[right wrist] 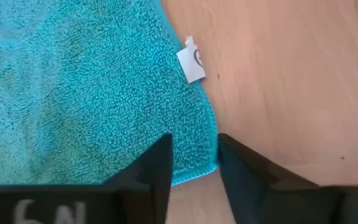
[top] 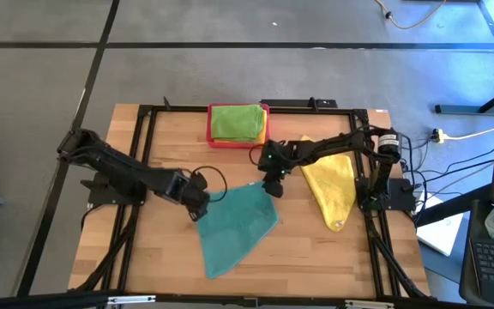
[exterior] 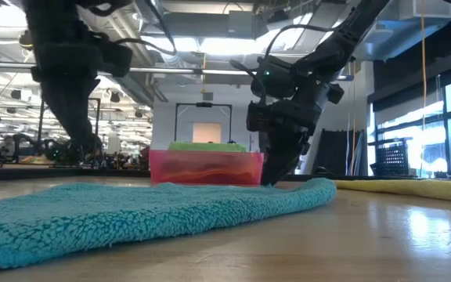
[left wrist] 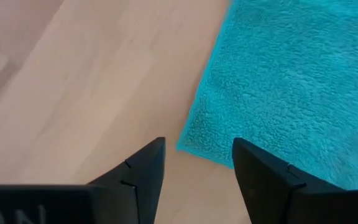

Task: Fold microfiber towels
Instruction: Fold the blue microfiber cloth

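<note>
On the wooden table (top: 144, 257), a teal towel (top: 234, 225) lies flat; left gripper (left wrist: 197, 163) and right gripper (right wrist: 194, 155), jaws parted and empty, each straddle a corner.

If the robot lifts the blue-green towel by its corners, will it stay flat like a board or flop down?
Probably flop. The teal towel lies limp and thin on the table, so its middle would likely sag. Its fuzzy loops look easy to pinch, not slippery. It seems light, so the left gripper and right gripper at its corners should lift it easily.
</note>
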### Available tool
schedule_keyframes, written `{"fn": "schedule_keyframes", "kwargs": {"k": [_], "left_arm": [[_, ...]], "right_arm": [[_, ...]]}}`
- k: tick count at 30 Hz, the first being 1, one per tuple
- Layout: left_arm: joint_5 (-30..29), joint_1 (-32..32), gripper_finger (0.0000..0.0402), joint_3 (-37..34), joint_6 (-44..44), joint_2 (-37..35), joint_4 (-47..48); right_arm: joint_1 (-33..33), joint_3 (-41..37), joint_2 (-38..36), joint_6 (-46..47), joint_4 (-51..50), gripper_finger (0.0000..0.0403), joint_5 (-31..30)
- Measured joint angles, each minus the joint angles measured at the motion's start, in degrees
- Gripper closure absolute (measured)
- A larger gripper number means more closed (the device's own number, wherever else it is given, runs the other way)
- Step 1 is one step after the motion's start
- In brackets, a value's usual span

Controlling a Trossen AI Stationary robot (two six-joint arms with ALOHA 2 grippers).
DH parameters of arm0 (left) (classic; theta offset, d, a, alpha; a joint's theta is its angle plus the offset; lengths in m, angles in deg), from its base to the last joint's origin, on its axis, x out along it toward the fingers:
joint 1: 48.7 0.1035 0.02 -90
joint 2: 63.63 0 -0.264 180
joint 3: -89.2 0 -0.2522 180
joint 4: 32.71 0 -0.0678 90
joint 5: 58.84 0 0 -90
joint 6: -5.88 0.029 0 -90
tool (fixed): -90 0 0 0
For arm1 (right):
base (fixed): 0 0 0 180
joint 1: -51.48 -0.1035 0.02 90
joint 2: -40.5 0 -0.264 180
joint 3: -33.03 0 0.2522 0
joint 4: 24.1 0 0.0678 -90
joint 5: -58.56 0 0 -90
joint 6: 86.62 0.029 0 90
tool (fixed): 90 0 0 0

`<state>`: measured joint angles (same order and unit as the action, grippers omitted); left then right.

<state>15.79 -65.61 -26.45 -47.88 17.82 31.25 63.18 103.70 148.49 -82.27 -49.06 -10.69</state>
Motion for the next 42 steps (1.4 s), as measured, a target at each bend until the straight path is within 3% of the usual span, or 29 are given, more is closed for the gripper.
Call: {"fn": "schedule_keyframes", "kwargs": {"k": [4,8,13,19,27,42], "left_arm": [[5.8,5.9,0.0234,0.0,9.9,-4.3,-0.6],[16.6,14.0,0.0248,-1.5,20.4,-8.1,-2.5],[32.3,24.6,0.0272,-8.8,26.4,-11.5,-8.4],[42.6,32.1,0.0270,-14.5,26.9,-13.1,-18.5],[41.8,32.4,0.0238,-19.7,29.1,-9.1,-19.4],[36.3,26.8,0.0236,-20.2,36.2,-3.3,-29.3]], "right_arm": [[-0.7,0.0,0.1,1.2,-0.5,0.0331,-0.1],[-1.1,-0.1,0.2,1.4,-1.1,0.0389,2.0],[-1.3,-0.2,0.2,1.9,-2.1,0.0388,4.3],[-1.3,-0.2,0.2,1.9,-2.8,0.0397,4.8],[-1.2,-0.2,0.2,3.1,-2.8,0.0392,5.0],[-1.3,0.9,-0.6,1.8,-2.7,0.0398,7.6]]}}
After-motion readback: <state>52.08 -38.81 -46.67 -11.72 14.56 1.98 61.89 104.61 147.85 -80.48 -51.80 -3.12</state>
